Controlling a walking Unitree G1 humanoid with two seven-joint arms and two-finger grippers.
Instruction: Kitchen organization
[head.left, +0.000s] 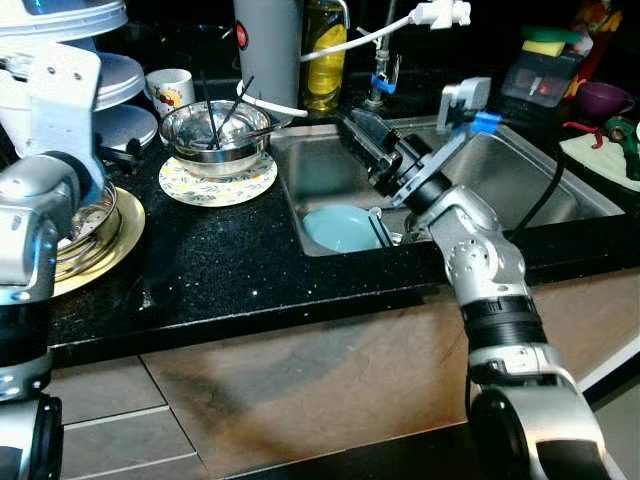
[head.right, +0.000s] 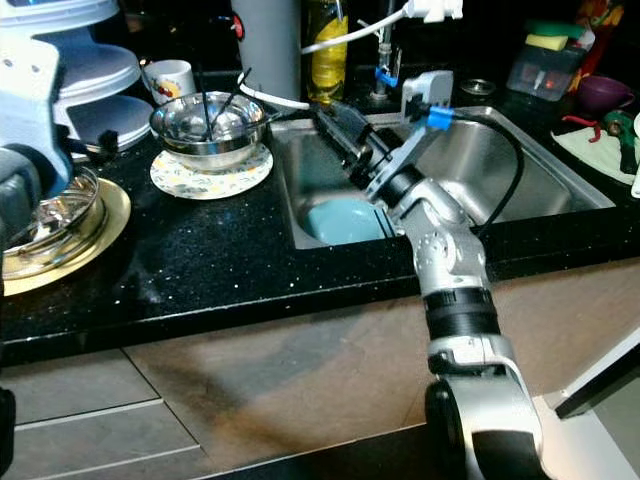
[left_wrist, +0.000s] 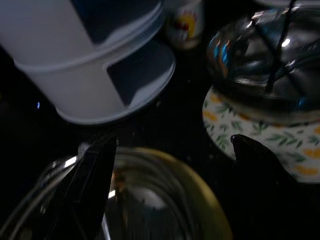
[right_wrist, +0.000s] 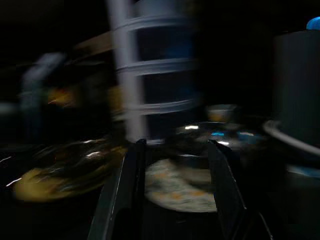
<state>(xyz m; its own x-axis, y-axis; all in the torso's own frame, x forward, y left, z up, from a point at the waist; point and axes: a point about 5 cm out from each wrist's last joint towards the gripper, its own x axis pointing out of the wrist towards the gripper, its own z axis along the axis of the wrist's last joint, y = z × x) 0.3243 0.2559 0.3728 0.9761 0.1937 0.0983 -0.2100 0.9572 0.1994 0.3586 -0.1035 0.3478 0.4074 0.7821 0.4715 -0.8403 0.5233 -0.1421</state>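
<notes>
Nearby, steel bowl (head.left: 213, 131) on floral plate (head.left: 218, 181); sink (head.left: 520, 170) beside.

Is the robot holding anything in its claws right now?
No. The right gripper is open above the sink, and the left gripper is open over the steel bowl on the gold plate; nothing sits between the fingers.

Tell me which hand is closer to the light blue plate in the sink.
Right. The right hand hangs over the sink, high above the light blue plate; the left hand is far off, over the steel bowl on the gold plate.

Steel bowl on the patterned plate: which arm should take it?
Right, probably. The right claw is open and points at the steel bowl from over the sink; the left claw hovers over the steel bowl on the gold plate.
</notes>
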